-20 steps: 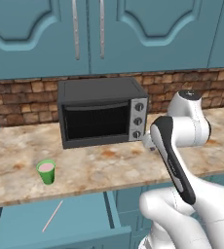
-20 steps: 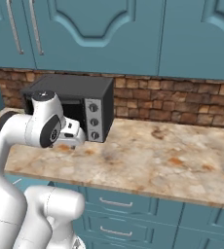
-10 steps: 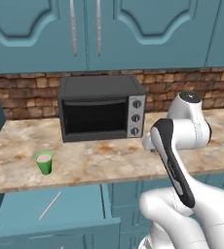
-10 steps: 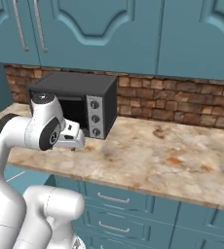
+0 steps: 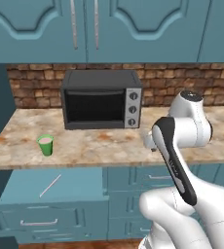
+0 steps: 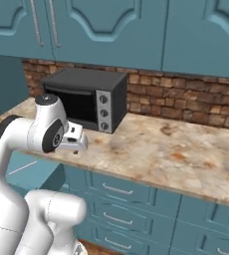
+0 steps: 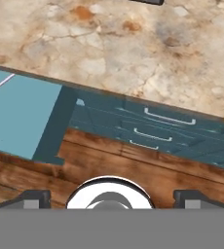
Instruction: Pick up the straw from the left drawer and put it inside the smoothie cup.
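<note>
the base has rolled back, leaving the straw [image 5: 50,185] in the left drawer [image 5: 80,185] farther off; gripper [image 7: 109,197] looks spread and empty, reach still pending.

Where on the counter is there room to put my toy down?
The marble counter is bare right of the black toaster oven, up to the brick wall. A smaller bare strip lies between the oven and the small green smoothie cup.
</note>
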You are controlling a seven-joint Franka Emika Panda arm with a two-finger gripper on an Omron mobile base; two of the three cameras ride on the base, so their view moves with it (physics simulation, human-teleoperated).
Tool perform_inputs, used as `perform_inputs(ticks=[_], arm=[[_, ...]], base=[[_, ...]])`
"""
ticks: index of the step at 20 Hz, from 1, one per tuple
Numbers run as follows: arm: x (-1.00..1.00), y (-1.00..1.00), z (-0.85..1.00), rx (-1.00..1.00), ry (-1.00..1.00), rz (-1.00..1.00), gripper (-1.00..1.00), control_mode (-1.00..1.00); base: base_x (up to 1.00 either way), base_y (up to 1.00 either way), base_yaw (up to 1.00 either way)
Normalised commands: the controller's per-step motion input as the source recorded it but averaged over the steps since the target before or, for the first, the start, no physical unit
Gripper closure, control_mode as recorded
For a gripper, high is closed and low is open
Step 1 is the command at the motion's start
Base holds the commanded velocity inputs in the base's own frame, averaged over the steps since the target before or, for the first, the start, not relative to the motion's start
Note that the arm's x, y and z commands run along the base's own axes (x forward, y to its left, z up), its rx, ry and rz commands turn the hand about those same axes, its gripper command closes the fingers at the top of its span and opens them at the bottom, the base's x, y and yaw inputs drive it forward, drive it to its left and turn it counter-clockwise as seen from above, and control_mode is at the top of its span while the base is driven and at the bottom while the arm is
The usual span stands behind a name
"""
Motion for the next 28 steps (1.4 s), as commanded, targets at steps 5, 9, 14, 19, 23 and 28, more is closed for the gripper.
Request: perform_inputs(ticks=[5,9,14,19,23,28], arm=[[0.00,0.00,0.00,0.00,0.00,0.00,-1.00,1.00],[0.00,0.00,0.00,0.00,0.00,0.00,-1.00,1.00],[0.00,0.00,0.00,0.00,0.00,0.00,-1.00,1.00],[0.00,0.00,0.00,0.00,0.00,0.00,-1.00,1.00],[0.00,0.00,0.00,0.00,0.00,0.00,-1.00,1.00],[0.00,0.00,0.00,0.00,0.00,0.00,-1.00,1.00]], base=[[-0.58,0.35,0.23],[-0.11,0.93,0.06],[0.00,1.00,-0.04],[-0.16,0.82,-0.24],[-0.20,0.64,-0.34],[-0.25,0.49,-0.31]])
